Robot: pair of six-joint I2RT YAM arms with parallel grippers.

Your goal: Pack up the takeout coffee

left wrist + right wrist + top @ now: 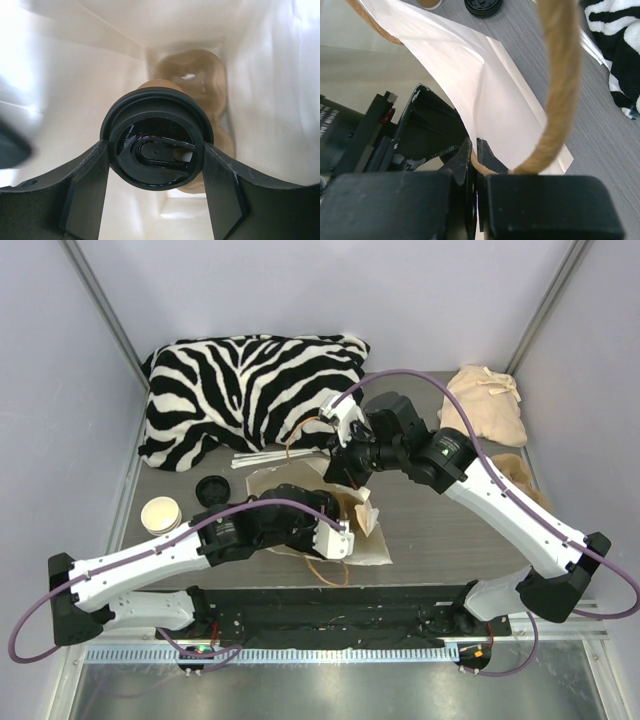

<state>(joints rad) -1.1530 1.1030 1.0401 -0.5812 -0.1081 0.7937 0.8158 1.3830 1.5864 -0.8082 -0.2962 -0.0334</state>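
Found coffee cup, brown paper with a black lid fitted, down inside the white paper bag near the middle of the table. Hidden in the overhead view by bag and arm; confirmed only from the left wrist view. Noted left claw reaching into the bag mouth, spread wide, with fingers set against the left and right sides of the cup at the lid rim, gripping it. Noted a blurred brown shape deeper in the bag beyond the cup; unable to tell what it is or whether touching the cup. Found right claw fully closed at the far rim of the bag, pinching the white paper edge just beside the brown cord handle, with the cord looping up beside the fingers. Logged on the table left of the bag: a loose lid, black and round, and just nearer and further left a second cup with a white top, close together but not touching. Logged thin white sticks between bag and zebra cushion at far left, and a beige cloth bundle at far right.
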